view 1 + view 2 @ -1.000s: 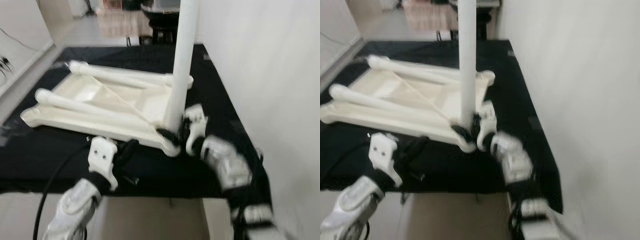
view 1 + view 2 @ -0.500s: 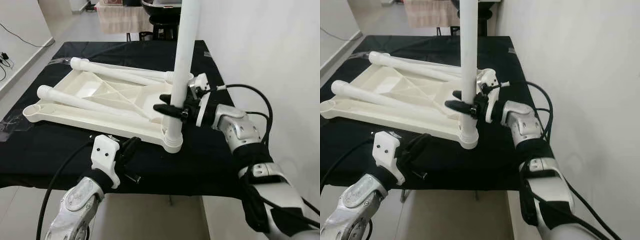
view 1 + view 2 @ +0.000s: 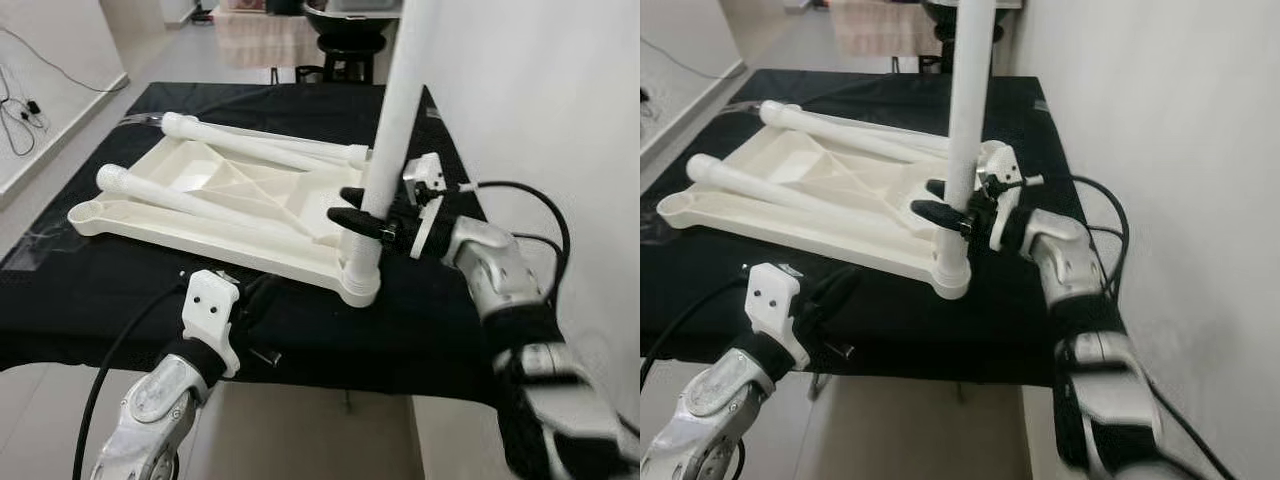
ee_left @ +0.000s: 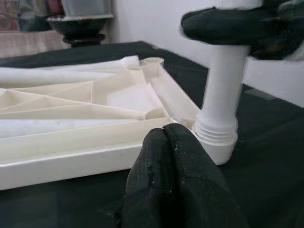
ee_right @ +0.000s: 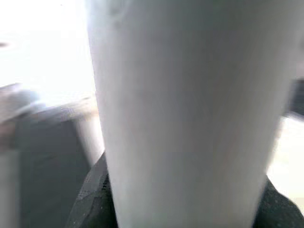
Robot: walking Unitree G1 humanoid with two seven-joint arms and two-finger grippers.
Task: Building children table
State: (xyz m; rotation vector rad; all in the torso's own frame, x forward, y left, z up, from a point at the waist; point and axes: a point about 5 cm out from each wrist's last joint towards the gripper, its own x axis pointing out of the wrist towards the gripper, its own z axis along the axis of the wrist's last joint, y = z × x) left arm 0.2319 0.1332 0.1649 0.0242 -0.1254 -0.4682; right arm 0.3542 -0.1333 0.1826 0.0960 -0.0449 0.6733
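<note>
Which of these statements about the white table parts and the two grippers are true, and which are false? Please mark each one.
1. The right gripper is closed around the upright leg. True.
2. The upright leg stands in a corner socket of the upside-down tabletop. True.
3. The left gripper holds one of the loose legs. False: it hovers by the tabletop's near edge with its fingers together, holding nothing.
4. Two more legs lie flat on the tabletop. True.
5. The tabletop rests on a bare wooden floor. False: it lies on a black cloth.
</note>
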